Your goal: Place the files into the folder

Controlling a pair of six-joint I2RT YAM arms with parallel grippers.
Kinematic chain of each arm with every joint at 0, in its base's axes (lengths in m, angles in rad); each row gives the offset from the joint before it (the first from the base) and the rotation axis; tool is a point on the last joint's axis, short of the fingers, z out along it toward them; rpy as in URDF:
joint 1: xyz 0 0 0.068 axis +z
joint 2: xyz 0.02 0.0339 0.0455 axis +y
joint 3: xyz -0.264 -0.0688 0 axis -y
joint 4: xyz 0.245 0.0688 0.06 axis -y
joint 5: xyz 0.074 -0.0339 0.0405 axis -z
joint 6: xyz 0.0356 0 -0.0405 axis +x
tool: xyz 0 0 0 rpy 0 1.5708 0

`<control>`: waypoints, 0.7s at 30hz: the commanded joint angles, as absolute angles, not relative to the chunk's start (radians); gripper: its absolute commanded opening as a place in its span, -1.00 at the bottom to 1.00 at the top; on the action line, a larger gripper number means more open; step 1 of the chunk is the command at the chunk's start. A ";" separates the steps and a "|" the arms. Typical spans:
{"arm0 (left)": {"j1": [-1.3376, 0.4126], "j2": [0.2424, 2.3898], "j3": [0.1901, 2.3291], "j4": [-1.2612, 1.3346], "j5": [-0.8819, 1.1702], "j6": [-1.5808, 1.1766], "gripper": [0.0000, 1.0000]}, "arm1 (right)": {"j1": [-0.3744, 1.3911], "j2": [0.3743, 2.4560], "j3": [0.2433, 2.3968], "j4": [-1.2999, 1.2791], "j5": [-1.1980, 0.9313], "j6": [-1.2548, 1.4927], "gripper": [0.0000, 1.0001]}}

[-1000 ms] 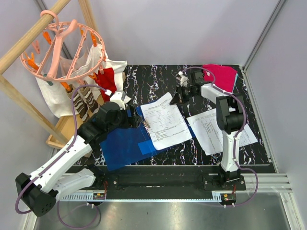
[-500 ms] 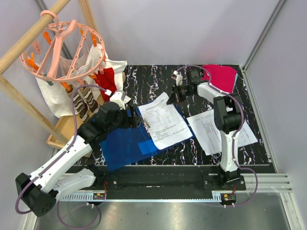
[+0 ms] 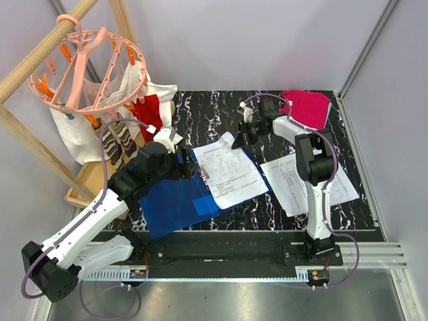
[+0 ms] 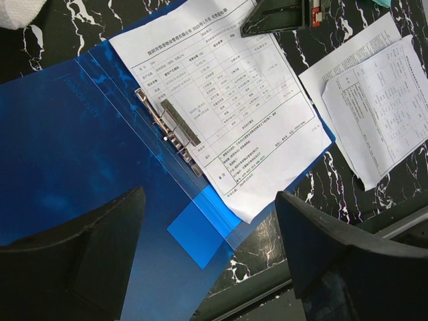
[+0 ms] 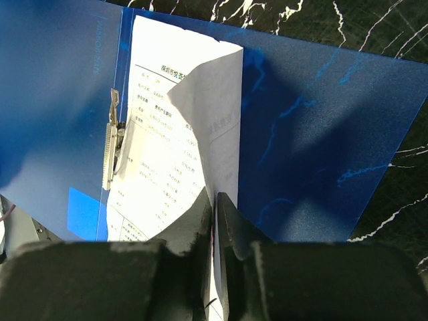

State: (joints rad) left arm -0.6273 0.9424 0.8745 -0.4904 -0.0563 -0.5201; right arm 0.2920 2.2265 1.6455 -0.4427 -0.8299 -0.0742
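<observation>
- Partly, 1 open folder (image 3: 170,200) hides under 1 sheet (image 3: 231,170).
- Right gripper (image 5: 215,199) pinches that sheet's 12 o'clock corner, jaws almost closed.
- Left gripper (image 4: 208,200) gapes wide, empty, above the folder.
- 2 loose sheets (image 3: 304,180) lie at its 3 o'clock.

Left claw (image 4: 208,224) wide (right claw (image 5: 215,202) tight)
</observation>
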 commanded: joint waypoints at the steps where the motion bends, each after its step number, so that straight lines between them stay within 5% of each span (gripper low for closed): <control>1: -0.623 0.930 0.873 -0.440 -0.034 -0.511 0.65 | 0.308 2.224 1.687 -0.445 -0.812 -0.074 -0.71; 21: -0.621 0.928 0.871 -0.434 -0.008 -0.511 0.65 | 0.310 2.183 1.792 -0.520 -0.571 0.076 0.27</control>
State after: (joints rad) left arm -0.6266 0.9424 0.8745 -0.4904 -0.0315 -0.5201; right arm 0.2970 2.2265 1.7161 -0.4850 -0.6792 0.0021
